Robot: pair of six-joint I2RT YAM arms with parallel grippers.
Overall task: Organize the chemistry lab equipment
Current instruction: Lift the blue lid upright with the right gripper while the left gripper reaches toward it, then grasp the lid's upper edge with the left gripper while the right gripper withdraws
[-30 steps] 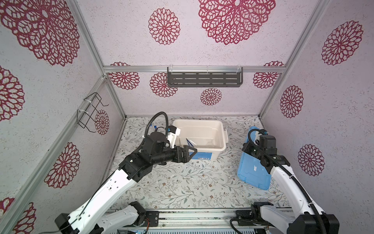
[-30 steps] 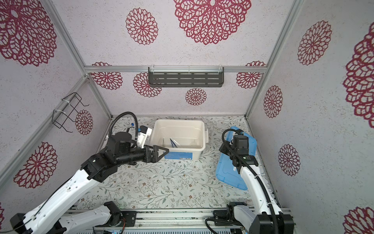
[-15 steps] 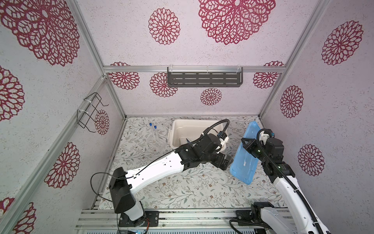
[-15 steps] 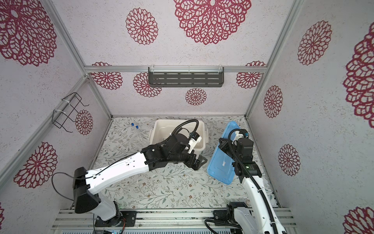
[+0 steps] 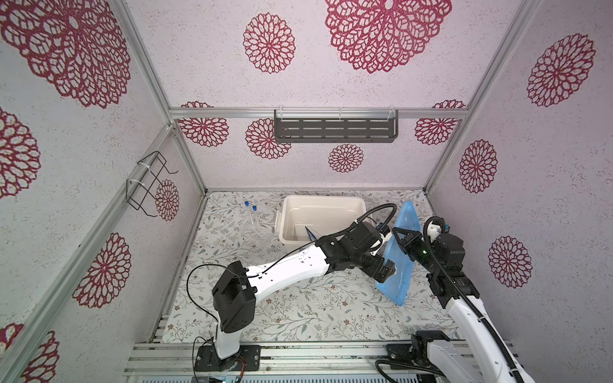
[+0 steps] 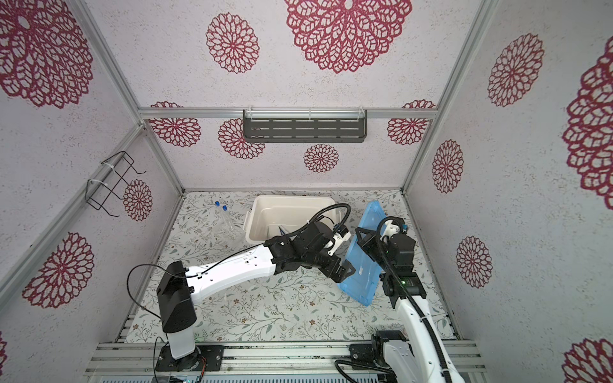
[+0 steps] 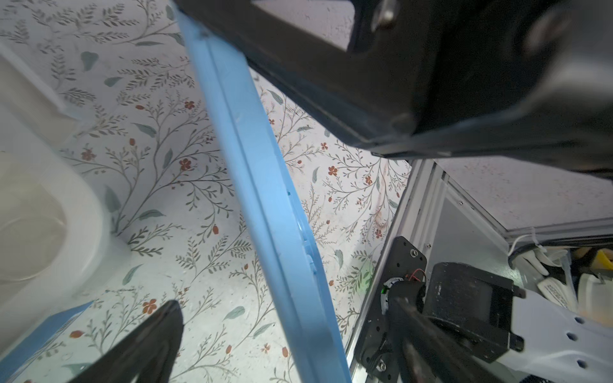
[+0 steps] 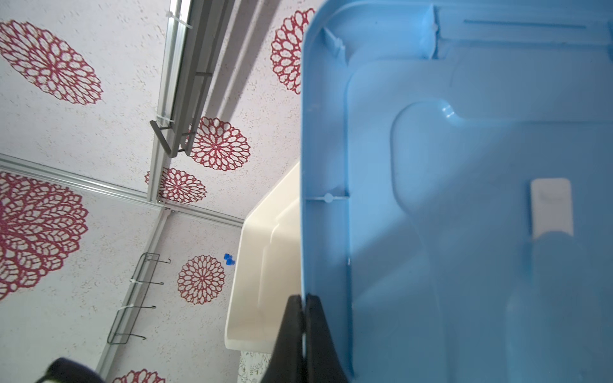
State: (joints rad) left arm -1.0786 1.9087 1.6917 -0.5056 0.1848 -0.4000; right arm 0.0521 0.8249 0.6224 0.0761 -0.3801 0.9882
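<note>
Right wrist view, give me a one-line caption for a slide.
Right gripper pinches the rim of the blue lid, with the white tub and two blue tube caps behind.

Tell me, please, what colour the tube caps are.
The tube caps are blue, clearest in a top view.

The left gripper has swung from the white tub's left front across to the blue lid, jaws wide either side of its edge; the right gripper has tipped that lid up steeply; the blue-capped tubes now show.
</note>
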